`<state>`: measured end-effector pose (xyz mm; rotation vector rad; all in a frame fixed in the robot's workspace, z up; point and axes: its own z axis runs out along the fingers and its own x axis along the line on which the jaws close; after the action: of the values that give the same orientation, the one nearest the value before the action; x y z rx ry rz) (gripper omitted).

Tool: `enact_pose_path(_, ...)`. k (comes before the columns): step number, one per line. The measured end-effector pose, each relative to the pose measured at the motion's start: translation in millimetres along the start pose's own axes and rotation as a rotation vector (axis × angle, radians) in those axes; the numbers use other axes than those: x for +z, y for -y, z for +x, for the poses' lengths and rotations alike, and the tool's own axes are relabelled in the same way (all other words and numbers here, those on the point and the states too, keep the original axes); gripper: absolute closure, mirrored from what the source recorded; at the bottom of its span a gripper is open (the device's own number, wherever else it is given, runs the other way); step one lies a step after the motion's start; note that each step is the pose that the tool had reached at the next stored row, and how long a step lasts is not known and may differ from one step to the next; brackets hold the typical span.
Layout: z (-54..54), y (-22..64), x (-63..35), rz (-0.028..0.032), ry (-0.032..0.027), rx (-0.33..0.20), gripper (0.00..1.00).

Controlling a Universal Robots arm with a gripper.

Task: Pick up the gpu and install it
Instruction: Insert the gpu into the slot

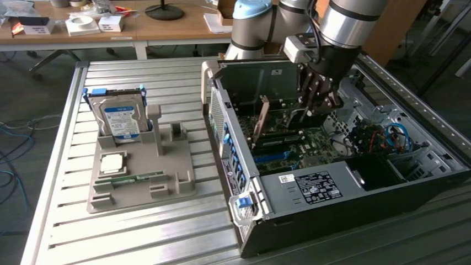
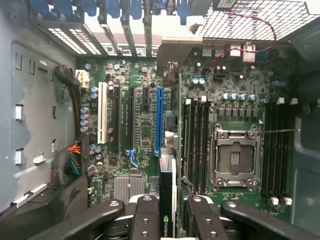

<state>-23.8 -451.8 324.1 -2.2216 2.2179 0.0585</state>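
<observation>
I'm holding the gpu edge-up inside the open case, with the gripper looking clamped on its near end. The card's long axis is running straight away from the gripper toward the case's rear edge, just beside the blue slot on the motherboard. I can't tell whether it's seated.

Looks like a robotics lab: a robot arm over a slatted aluminium bench, an open computer case lower right, cluttered wooden desks along the top, loose cables on the floor far left
</observation>
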Motion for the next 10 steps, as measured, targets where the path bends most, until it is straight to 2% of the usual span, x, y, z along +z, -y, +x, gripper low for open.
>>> enact_pose_path(10,0.6,-2.3,9.1,0.0009,-0.0001,-0.007,0.74)
